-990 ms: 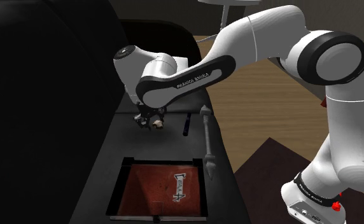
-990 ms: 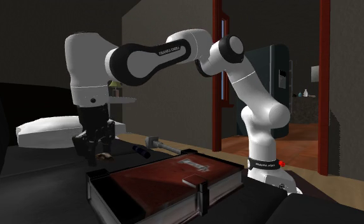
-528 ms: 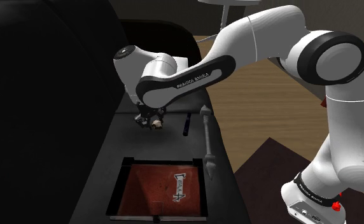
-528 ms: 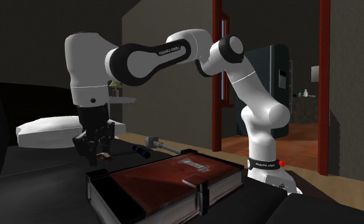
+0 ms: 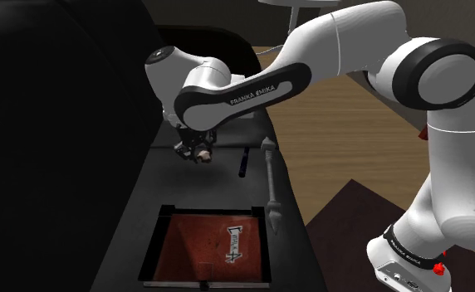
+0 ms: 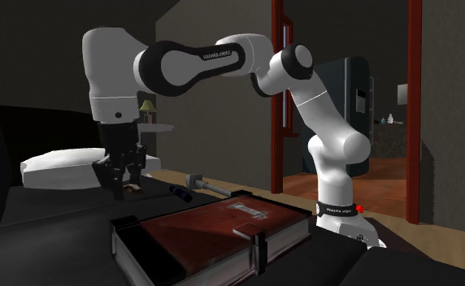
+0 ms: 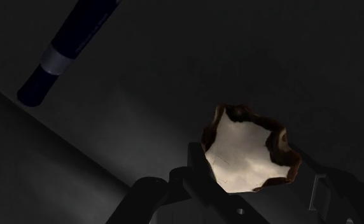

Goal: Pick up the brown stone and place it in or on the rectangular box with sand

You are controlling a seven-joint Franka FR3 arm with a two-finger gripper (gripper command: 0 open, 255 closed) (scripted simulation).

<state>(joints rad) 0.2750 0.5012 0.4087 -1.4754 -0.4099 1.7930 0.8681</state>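
Stone (image 7: 251,149), hard, jagged-rimmed and probably light, sits clamped across its irregular flanks in the tool (image 7: 257,167); such uneven faces could let it twist.

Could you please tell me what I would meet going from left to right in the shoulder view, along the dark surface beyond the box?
gripper clasping the stone → dark blue pen → grey tool

Bare surface (image 5: 198,189) to box (image 5: 152,249) — pen (image 5: 244,160), grey bar (image 5: 270,176) beside.
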